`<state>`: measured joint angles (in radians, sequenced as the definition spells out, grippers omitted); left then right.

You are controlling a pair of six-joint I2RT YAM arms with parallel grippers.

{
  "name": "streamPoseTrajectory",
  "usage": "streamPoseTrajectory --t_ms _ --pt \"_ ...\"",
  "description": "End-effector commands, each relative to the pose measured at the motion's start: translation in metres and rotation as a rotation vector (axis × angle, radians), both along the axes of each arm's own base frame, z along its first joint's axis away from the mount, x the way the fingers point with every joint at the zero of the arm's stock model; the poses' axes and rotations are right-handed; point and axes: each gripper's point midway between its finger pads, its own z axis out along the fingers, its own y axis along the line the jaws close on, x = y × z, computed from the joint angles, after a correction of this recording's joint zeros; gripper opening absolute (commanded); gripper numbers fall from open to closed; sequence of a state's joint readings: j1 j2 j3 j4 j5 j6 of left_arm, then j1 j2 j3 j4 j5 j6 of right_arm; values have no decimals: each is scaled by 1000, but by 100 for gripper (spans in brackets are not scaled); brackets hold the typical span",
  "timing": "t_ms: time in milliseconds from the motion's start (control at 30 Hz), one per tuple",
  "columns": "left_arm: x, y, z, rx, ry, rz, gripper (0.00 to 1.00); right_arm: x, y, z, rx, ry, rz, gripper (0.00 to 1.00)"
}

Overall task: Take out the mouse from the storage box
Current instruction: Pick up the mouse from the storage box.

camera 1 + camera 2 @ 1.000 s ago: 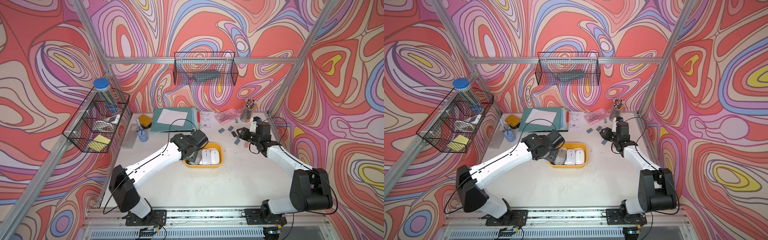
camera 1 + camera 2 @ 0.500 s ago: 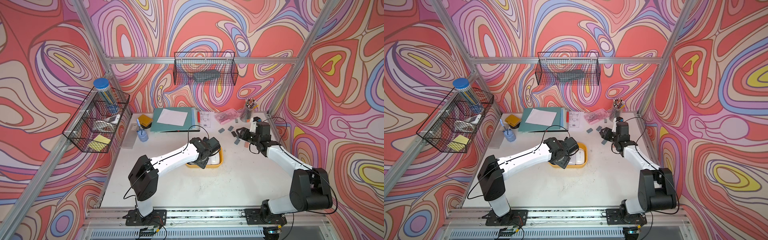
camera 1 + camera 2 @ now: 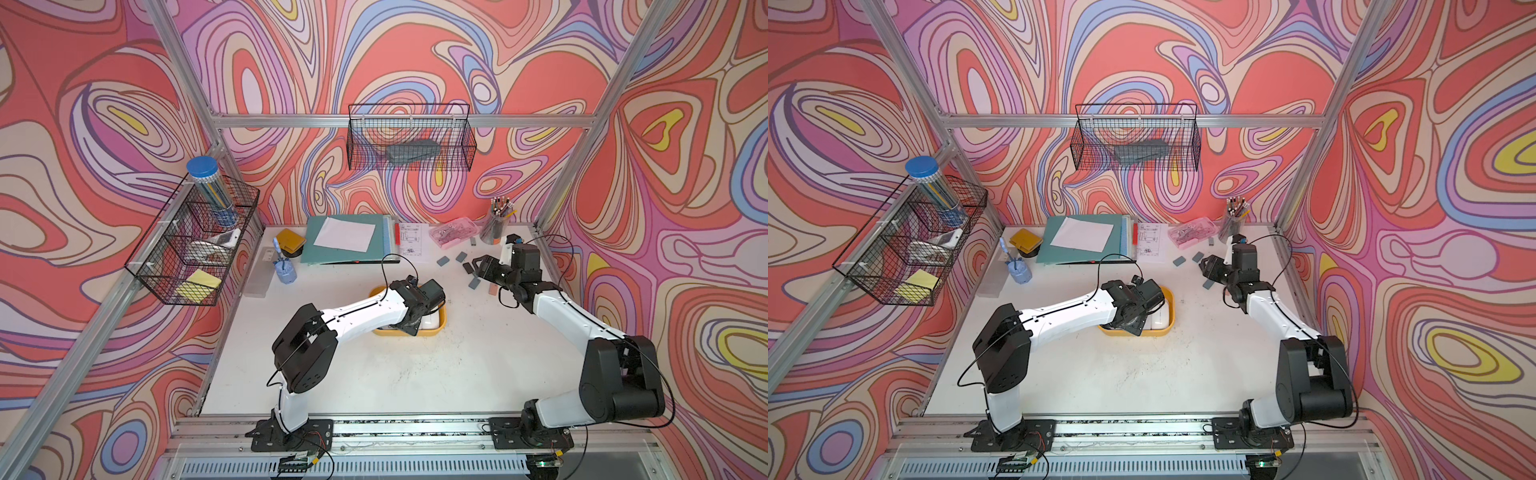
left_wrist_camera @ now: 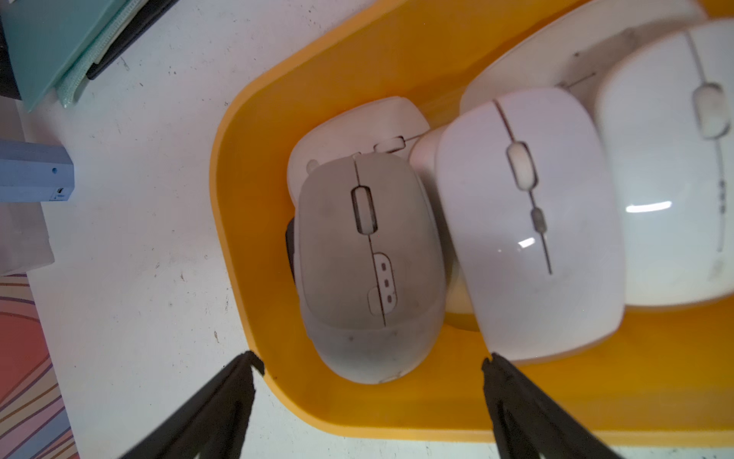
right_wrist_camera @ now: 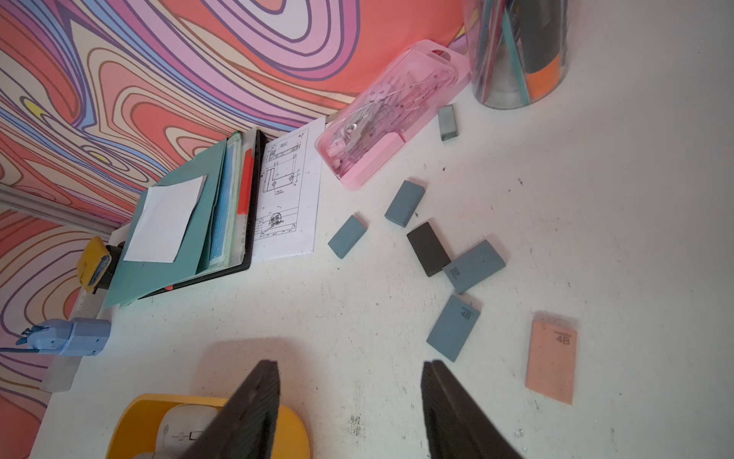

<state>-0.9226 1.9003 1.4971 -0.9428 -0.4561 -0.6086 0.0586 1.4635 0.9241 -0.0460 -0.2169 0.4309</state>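
On the white tabletop (image 3: 415, 374) sits a shallow mustard-yellow plastic storage box (image 4: 246, 159) of pale mice (image 4: 532, 222) — the left gripper (image 4: 369, 363) is spread wide at the matte grey mouse (image 4: 365, 258), holding nothing. The right gripper (image 5: 349, 369), well apart, is parted and empty.

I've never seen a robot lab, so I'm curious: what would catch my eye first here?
The swirling pink, red and purple walls dominate everything. At the white table's middle sits a yellow storage box packed with pale computer mice, and the left arm's open fingers hover by a grey mouse. Flat erasers lie scattered near the right arm.
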Motion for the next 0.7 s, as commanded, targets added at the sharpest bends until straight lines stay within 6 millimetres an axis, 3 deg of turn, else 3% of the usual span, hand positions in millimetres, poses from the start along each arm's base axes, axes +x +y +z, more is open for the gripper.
streamPoseTrajectory --t_ms 0,300,467,667 --pt "7 7 -5 29 -59 52 93 4 0 2 -17 -4 2 59" --pt "9 3 -23 28 -43 46 92 4 -1 2 -23 2 -4 59" --pt "10 10 -28 47 -40 68 91 5 -1 -2 -25 10 -5 59" --pt "17 18 -38 27 -52 91 80 5 -1 -2 -22 9 -8 59"
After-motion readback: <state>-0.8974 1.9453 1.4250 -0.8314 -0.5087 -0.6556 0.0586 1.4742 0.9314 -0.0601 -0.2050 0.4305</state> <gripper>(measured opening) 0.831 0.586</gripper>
